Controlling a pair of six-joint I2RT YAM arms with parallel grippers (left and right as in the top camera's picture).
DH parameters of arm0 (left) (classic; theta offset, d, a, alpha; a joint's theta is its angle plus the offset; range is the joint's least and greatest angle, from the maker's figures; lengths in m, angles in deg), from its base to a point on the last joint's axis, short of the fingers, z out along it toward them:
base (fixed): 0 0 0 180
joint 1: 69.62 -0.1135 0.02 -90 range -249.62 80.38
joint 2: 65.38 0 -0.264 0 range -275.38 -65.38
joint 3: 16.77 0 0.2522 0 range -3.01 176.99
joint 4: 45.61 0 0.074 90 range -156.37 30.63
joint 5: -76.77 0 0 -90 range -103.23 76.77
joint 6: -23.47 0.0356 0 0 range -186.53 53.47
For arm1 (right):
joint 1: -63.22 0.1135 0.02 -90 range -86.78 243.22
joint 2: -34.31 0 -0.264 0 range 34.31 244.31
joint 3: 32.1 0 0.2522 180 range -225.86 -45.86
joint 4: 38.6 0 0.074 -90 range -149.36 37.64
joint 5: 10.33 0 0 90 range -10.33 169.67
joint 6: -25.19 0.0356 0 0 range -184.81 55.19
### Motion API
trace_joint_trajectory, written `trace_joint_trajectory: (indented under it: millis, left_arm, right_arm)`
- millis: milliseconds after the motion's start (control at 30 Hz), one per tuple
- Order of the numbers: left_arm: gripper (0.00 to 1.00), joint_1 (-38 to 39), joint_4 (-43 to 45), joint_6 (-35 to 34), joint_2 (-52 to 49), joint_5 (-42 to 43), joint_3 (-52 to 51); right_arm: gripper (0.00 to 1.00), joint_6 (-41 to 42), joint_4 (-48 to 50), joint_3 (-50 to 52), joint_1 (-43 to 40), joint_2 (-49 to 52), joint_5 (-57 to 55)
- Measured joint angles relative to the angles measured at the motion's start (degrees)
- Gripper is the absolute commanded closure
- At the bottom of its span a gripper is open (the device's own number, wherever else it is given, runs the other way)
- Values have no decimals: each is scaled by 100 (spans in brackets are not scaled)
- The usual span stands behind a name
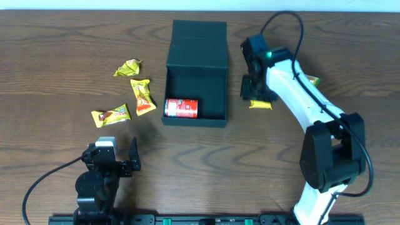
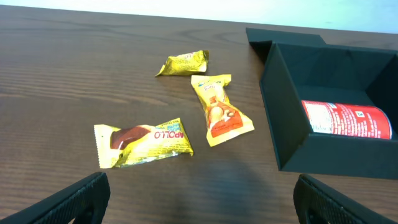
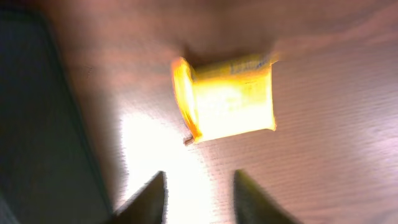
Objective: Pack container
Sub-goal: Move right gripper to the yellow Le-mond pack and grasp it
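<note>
Overhead view: one box (image 1: 199, 84), dark matte and square, sits with its flap lid folded back flat on the table. It lies just left of the right gripper (image 1: 256, 87), and ahead and to the right of the left gripper (image 1: 119, 159). Inside it is one red can (image 1: 181, 108), on its side against the near wall. Three packets (image 1: 142, 95) lie ahead of the left gripper, and a fourth (image 1: 260, 104) lies right at the right gripper. A yellow-green scrap (image 1: 312, 80) peeks from behind the right arm.

Left wrist view: its fingers (image 2: 74, 199) stand wide apart with nothing between them. The three packets are ahead, and the box with the can is ahead to the right.

Right wrist view, blurred: the fingers (image 3: 149, 196) are parted and empty. One yellow packet lies just beyond the tips and the box wall is at the left.
</note>
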Motion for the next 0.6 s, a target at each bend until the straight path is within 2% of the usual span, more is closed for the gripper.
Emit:
trace_joint_trajectory:
  millis: [67, 100, 600]
  left_arm:
    - [5, 0, 2, 0, 0, 0, 0]
    - [5, 2, 0, 0, 0, 0, 0]
    - [5, 2, 0, 0, 0, 0, 0]
  right_arm:
    - [3, -20, 162, 278, -39, 0, 79]
    - [1, -35, 225, 372, -66, 0, 96]
    - [1, -844, 1469, 1032, -660, 0, 455]
